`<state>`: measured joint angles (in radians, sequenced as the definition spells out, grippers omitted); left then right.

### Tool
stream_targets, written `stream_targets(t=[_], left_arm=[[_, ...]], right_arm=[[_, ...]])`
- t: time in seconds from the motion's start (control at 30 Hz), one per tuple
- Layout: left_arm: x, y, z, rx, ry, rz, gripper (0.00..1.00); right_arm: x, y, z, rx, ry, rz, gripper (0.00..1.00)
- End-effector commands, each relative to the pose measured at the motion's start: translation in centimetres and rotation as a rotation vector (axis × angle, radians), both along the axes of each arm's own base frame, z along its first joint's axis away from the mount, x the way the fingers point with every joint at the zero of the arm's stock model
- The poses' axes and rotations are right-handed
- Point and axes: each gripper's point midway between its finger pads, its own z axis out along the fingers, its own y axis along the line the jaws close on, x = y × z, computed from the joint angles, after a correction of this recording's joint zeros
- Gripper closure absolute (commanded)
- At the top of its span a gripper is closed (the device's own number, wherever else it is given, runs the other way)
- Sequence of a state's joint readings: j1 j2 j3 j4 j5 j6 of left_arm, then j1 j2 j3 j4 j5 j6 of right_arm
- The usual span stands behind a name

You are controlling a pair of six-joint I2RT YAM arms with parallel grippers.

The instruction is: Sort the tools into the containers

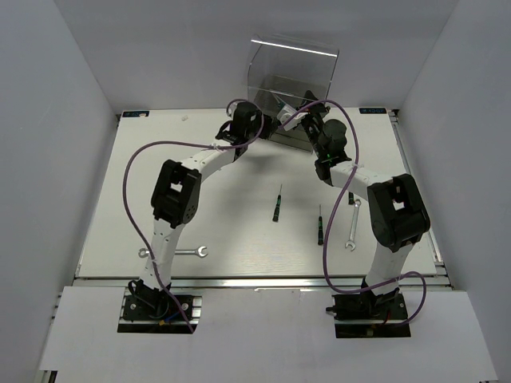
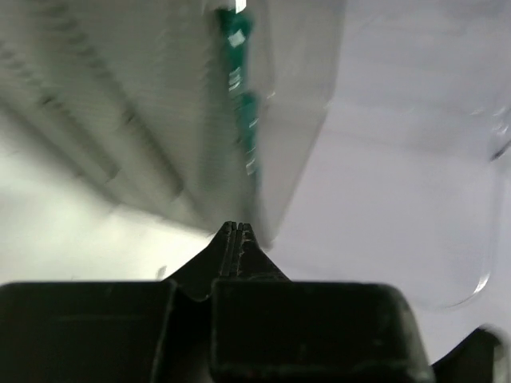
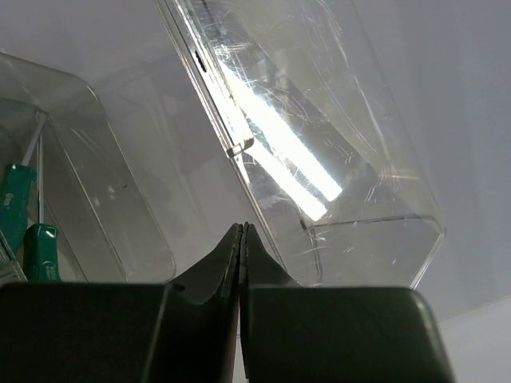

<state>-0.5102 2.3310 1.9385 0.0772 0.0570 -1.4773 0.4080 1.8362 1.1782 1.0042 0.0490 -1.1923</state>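
Crowding the tall clear plastic drawer cabinet (image 1: 292, 73), the left gripper (image 2: 237, 230) and right gripper (image 3: 242, 230) are both clenched; green-handled screwdrivers (image 3: 17, 206) lie in a drawer (image 3: 120, 203) left of the right one.

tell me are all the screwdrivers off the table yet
No, one screwdriver and a second screwdriver lie on the table in the top view.

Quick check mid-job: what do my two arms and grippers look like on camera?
Both match. The left arm and right arm have white links with bulky black joint housings. A purple cable loops along each. The left gripper and right gripper are black and taper to a wedge.
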Motion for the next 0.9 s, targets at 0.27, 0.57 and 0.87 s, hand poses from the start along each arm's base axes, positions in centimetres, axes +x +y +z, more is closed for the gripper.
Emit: stream_targets(t=[0.27,0.57,0.87], left_arm=[[-10.3,5.6,7.1,0.259,-0.232,-0.156,0.98],[-17.0,17.2,2.5,0.387,-0.198,-0.083,0.54],[-16.3,18.6,4.9,0.399,-0.346,-0.095,0.21]], right_arm=[[-1.8,-1.1,4.7,0.078,-0.107,-0.005,1.0],[-2.1,-0.5,-1.6,0.009,0.071,0.006,0.82],[-5.4,1.1,-10.3,-0.073,0.442,0.119,0.34]])
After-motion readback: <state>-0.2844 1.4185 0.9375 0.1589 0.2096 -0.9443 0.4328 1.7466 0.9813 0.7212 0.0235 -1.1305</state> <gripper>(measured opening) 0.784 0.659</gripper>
